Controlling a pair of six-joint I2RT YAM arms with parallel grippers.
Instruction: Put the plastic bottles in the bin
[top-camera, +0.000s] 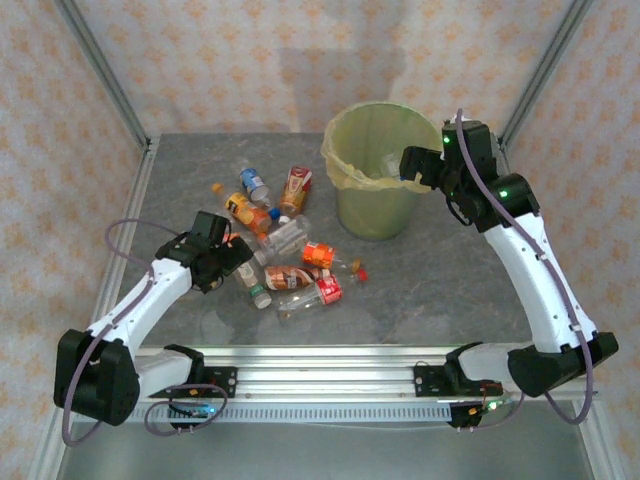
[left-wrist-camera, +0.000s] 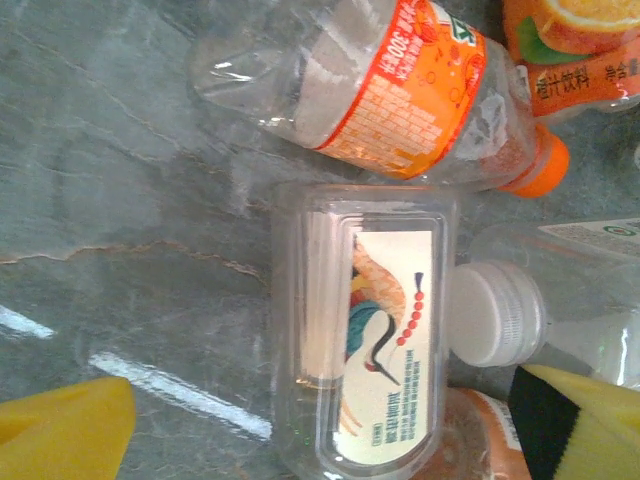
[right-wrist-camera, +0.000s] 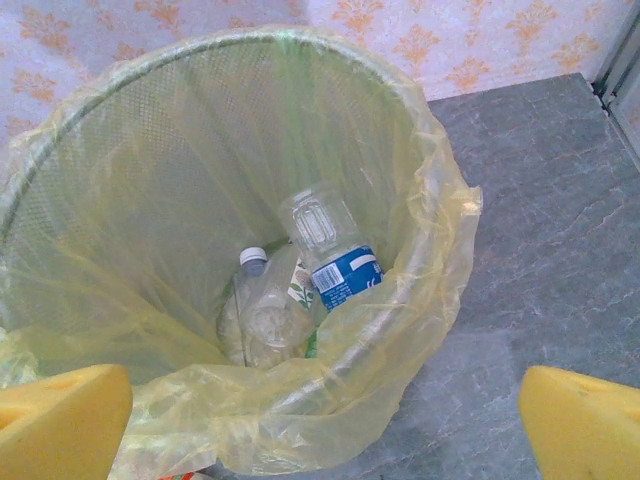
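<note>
Over the bin (right-wrist-camera: 150, 150), the right gripper (right-wrist-camera: 320, 430) gapes — its camera finds several bottles (right-wrist-camera: 335, 260) inside. The left gripper (left-wrist-camera: 325, 420), also spread, straddles a clear bottle (left-wrist-camera: 365, 340); overhead, others (top-camera: 285, 250) litter the grey table (top-camera: 450, 290), papered walls (top-camera: 250, 60) around.

Bin (top-camera: 376, 205): round, pale yellow-green, upright at back-right of surface (top-camera: 440, 290), lined w/ translucent yellowish bag (right-wrist-camera: 440, 200) folded over rim. Inside, among others: blue-label bottle (right-wrist-camera: 335, 255) leaning on wall, crushed clear one w/ white cap (right-wrist-camera: 262, 305) beside it. Remaining plastic bottles (top-camera: 288, 240) lie on sides, clustered left of bin. Incl. orange-label bottle (left-wrist-camera: 400, 90) w/ orange cap, just beside flat clear one w/ bird label (left-wrist-camera: 375, 350).
</note>
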